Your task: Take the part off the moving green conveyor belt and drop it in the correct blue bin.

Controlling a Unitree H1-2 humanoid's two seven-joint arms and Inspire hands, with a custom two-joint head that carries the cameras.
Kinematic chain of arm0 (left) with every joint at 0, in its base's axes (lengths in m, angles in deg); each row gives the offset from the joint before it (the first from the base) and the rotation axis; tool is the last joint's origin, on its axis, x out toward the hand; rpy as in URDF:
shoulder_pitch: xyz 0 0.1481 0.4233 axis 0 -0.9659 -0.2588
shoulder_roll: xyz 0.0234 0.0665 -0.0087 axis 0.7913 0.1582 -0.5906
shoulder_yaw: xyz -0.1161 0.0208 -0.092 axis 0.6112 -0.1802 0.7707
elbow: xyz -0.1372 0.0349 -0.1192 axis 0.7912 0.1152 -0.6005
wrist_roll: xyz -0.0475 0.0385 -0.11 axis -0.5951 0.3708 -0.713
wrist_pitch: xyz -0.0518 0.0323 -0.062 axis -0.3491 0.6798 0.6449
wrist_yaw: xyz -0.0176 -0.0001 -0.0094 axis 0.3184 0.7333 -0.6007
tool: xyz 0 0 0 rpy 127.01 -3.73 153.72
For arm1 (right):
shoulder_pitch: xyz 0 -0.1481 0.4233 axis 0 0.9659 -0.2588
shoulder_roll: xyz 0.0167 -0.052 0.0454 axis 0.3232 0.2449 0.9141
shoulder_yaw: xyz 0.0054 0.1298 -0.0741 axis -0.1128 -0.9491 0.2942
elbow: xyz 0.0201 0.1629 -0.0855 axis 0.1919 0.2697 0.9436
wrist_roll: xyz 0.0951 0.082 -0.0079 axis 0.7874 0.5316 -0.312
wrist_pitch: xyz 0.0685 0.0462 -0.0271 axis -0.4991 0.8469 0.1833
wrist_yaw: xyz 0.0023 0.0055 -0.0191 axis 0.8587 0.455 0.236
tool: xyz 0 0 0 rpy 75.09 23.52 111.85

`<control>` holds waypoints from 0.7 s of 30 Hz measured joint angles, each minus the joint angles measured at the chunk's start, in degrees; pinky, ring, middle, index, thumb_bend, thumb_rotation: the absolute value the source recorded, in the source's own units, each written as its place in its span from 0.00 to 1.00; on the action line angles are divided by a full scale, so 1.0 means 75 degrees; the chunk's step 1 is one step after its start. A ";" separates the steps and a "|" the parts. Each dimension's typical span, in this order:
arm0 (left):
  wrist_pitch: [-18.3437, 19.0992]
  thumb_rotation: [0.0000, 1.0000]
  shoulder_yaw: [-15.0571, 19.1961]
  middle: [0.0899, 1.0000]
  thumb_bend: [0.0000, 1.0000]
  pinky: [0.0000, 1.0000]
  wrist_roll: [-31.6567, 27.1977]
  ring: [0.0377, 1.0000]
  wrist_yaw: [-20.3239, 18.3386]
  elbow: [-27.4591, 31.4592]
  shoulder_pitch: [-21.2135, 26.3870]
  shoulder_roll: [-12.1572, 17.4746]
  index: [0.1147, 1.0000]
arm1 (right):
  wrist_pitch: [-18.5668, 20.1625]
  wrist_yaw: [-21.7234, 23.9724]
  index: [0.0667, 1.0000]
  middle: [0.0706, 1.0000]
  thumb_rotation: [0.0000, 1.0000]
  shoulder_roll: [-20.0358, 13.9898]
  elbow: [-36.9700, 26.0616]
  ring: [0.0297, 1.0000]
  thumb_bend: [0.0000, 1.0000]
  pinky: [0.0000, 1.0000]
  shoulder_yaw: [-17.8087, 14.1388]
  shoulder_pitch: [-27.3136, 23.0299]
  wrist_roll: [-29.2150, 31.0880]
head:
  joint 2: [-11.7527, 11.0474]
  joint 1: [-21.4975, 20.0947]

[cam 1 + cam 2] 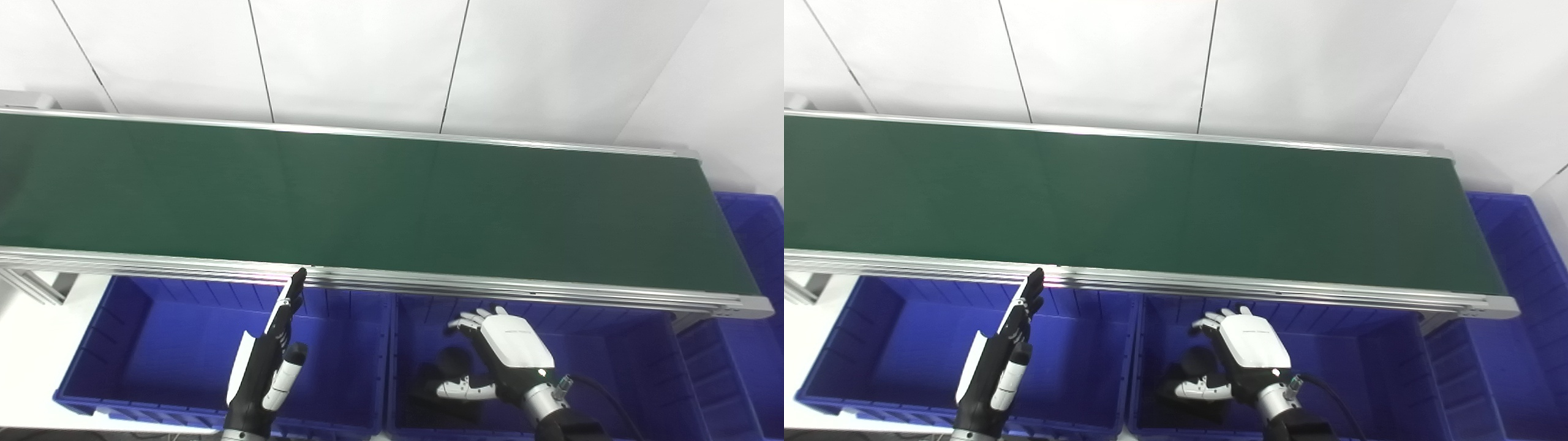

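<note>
The green conveyor belt (pixel 380 202) runs across the picture with no part showing on it. My right hand (pixel 502 355) hovers palm down over the middle blue bin (pixel 612 380), fingers spread, holding nothing. A dark part (pixel 450 367) lies in that bin just under its fingers and thumb. My left hand (pixel 269 361) is open, fingers straight and pointing up toward the belt's front rail, above the left blue bin (pixel 153 343).
A third blue bin (pixel 753 294) stands at the belt's right end. The aluminium front rail (pixel 490 288) overhangs the back of the bins. A white table corner (pixel 30 343) shows at the left. A white panel wall is behind the belt.
</note>
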 measured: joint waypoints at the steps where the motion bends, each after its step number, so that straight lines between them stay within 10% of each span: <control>1: 0.0000 1.00 0.0002 1.00 0.61 0.99 -0.0001 1.00 0.0000 0.0001 -0.0006 0.0000 0.97 | 0.0000 -0.0107 0.97 1.00 0.86 0.0009 -0.0030 1.00 0.57 1.00 -0.0016 0.0073 0.0020 | -0.0012 -0.0023; 10: 0.0000 1.00 0.0135 1.00 0.61 1.00 0.0023 1.00 -0.0195 0.0026 -0.0032 0.0010 0.98 | -0.0203 -0.1325 1.00 1.00 0.80 0.0539 -0.0684 0.98 0.63 0.92 -0.0473 0.0823 0.1449 | -0.0199 -0.0105; 21: 0.0006 1.00 0.0330 1.00 0.60 1.00 0.0020 1.00 -0.0649 0.0120 0.0213 0.0032 0.99 | -0.1729 -0.1811 0.99 1.00 0.85 0.1444 -0.0727 0.96 0.72 0.90 -0.0580 0.2045 0.4816 | -0.0691 -0.0152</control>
